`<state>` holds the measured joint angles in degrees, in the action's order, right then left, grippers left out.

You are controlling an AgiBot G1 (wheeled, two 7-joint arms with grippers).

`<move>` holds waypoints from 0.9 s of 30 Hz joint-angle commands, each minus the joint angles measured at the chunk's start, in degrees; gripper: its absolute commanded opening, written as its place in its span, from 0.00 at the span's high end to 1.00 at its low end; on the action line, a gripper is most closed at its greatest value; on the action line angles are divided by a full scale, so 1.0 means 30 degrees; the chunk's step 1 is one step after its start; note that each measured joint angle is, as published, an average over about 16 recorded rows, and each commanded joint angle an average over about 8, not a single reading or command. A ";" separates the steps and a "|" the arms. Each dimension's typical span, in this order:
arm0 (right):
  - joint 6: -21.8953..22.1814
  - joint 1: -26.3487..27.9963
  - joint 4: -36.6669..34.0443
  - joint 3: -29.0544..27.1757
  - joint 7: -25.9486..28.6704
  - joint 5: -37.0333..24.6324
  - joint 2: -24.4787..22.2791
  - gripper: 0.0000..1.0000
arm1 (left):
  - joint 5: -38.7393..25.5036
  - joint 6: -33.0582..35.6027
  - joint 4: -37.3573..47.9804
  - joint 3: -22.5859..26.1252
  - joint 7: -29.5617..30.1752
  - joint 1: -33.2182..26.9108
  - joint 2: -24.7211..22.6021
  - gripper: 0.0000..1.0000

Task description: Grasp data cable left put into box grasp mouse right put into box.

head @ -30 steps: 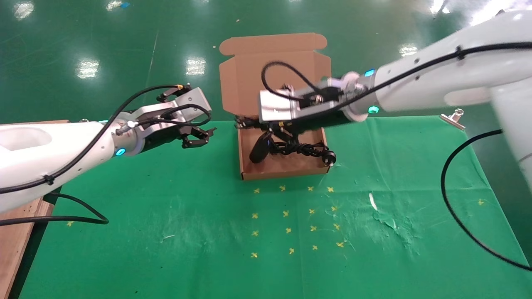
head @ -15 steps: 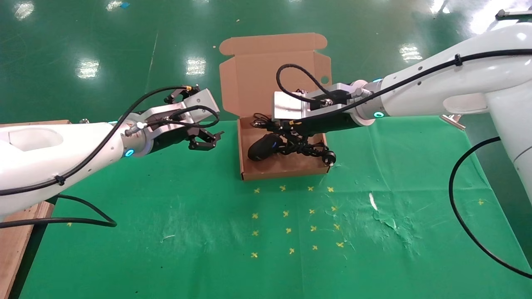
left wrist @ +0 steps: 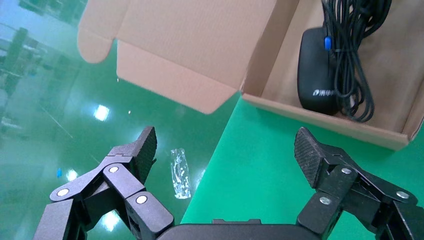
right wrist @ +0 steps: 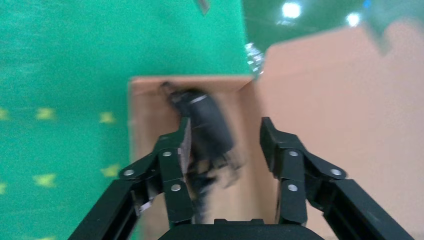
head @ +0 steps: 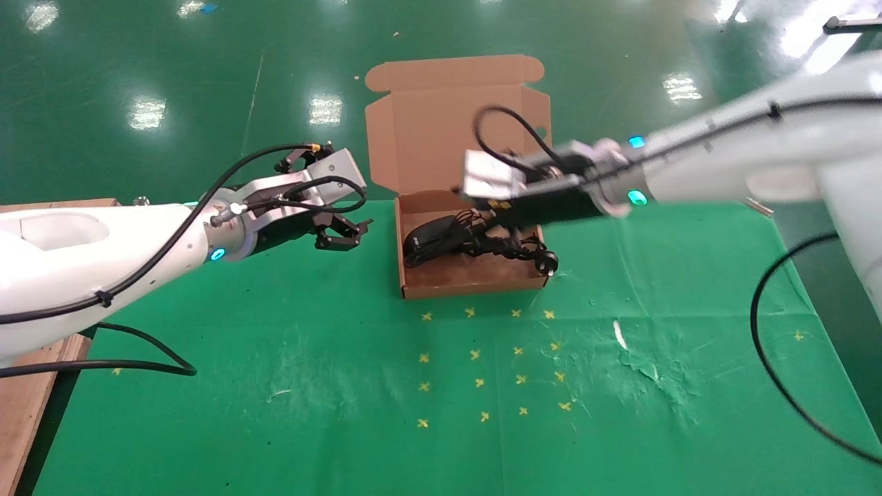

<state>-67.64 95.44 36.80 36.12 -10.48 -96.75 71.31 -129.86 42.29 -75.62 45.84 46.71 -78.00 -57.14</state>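
Black mouse [head: 426,240] in cardboard box [head: 468,284], right tool [right wrist: 222,142] open above

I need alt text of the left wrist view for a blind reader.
The open left gripper hovers empty over the green table edge. Beyond it, the cardboard box holds the black mouse with a black cord lying over it.

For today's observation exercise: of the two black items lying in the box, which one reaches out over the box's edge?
The data cable: its silver-pronged plug pokes past the box at its front right corner, while the mouse lies wholly inside.
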 commanded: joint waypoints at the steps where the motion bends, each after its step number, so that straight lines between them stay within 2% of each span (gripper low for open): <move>1: -0.0148 -0.0284 0.0301 -0.0168 0.0179 0.0461 -0.0299 0.00 | 0.0026 -0.0016 0.0044 0.0006 -0.0035 -0.0014 -0.0011 0.00; 18: -0.2003 -0.3763 0.4080 -0.2232 0.2359 0.6097 -0.4028 0.00 | 0.0183 0.0002 0.0083 -0.0011 -0.0139 -0.0008 0.0021 0.00; 22: -0.2438 -0.4578 0.4966 -0.2715 0.2870 0.7417 -0.4901 0.00 | 0.1064 0.0452 0.0100 -0.0314 -0.0499 0.0168 0.0246 0.00; 27: -0.2979 -0.5593 0.6068 -0.3317 0.3505 0.9061 -0.5988 0.00 | 0.3332 0.1583 0.0146 -0.1088 -0.1420 0.0599 0.0819 0.00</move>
<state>-76.57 78.67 55.00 26.16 0.04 -69.56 53.35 -119.78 47.07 -75.18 42.55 42.42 -76.19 -54.66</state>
